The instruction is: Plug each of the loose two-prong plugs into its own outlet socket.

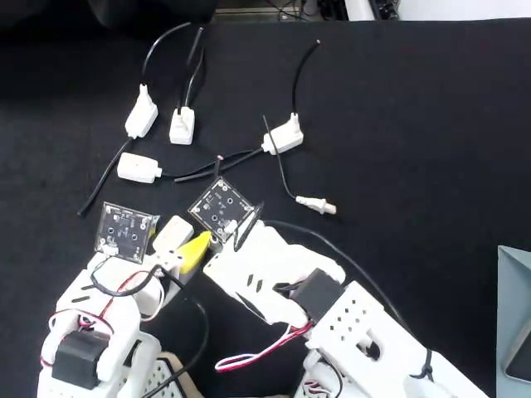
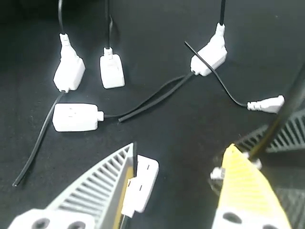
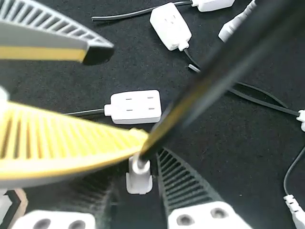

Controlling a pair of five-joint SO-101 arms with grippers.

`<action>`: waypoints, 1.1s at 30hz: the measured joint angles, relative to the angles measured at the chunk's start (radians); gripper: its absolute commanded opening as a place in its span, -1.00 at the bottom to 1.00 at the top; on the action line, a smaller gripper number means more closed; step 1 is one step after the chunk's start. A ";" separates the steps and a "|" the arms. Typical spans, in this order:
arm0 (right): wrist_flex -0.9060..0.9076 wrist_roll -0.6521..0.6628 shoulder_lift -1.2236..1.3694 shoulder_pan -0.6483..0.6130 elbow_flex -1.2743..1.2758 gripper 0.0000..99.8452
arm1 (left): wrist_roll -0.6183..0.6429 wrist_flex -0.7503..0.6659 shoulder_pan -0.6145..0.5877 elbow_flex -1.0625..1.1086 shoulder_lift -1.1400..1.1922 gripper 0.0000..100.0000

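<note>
White arms (image 1: pixel 365 327) with black servos (image 1: pixel 79 358); red, white and black cables (image 1: pixel 264 350) beside the servos; ribbed fingers (image 2: pixel 243 188), yellow and white.

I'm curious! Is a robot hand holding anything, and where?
The right gripper seems to pinch a white plug by its black cord, near its body. The left gripper is open, holding nothing.

White plug (image 3: pixel 139 180) near a white outlet socket (image 3: pixel 133 107).

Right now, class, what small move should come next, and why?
Probably close the left gripper on the white slotted socket block: it lies between open jaws, while the right gripper clamps the small white black-corded plug beside it.
</note>
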 measured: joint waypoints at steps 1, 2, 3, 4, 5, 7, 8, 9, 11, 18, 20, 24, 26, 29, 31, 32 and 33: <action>0.000 0.000 0.000 0.000 0.000 -0.98 | 0.002 -0.015 -0.015 0.011 0.000 -0.40; -0.002 0.000 0.000 -0.002 0.000 -0.98 | 0.002 -0.031 -0.029 0.020 0.000 -0.40; -0.002 0.000 0.000 -0.005 0.000 -0.98 | 0.002 -0.040 -0.040 0.020 0.000 -0.40; -0.002 0.000 0.000 -0.005 0.000 -0.98 | 0.002 -0.044 -0.052 0.020 0.000 -0.40; -0.002 0.000 0.000 -0.005 0.000 -0.98 | 0.002 -0.046 -0.063 0.020 0.000 -0.40; -0.008 0.000 0.000 -0.005 0.000 -0.98 | 0.009 -0.054 -0.078 0.020 0.000 -0.40; -0.011 0.000 0.000 -0.003 0.000 -0.98 | 0.023 -0.054 -0.094 0.020 0.000 -0.40; -0.021 0.002 0.000 0.009 0.000 -0.98 | 0.037 -0.054 -0.120 0.020 0.000 -0.40; -0.054 0.000 0.000 0.048 0.000 -0.98 | 0.061 -0.054 -0.187 0.020 0.000 -0.40; -0.241 -0.002 0.133 0.078 0.000 -0.98 | 0.176 -0.077 -0.427 0.020 0.000 -0.40; -0.318 -0.002 0.218 0.078 0.000 -0.98 | 0.198 -0.077 -0.471 0.020 0.000 -0.40; -0.457 -0.002 0.417 0.078 -0.035 -0.98 | 0.242 -0.077 -0.551 0.020 0.000 -0.40; -0.497 -0.002 0.516 0.077 -0.069 -0.98 | 0.259 -0.077 -0.578 0.029 0.000 -0.40; -0.539 0.017 0.644 0.075 -0.132 -0.98 | 0.259 -0.078 -0.592 0.032 -0.002 -0.40; -0.565 0.038 0.718 0.060 -0.170 -0.98 | 0.259 -0.080 -0.592 0.032 -0.002 -0.40; -0.575 0.046 0.750 0.054 -0.184 -0.98 | 0.259 -0.080 -0.592 0.032 -0.002 -0.40; -0.588 0.049 0.776 0.051 -0.195 -0.98 | 0.259 -0.080 -0.592 0.032 -0.002 -0.40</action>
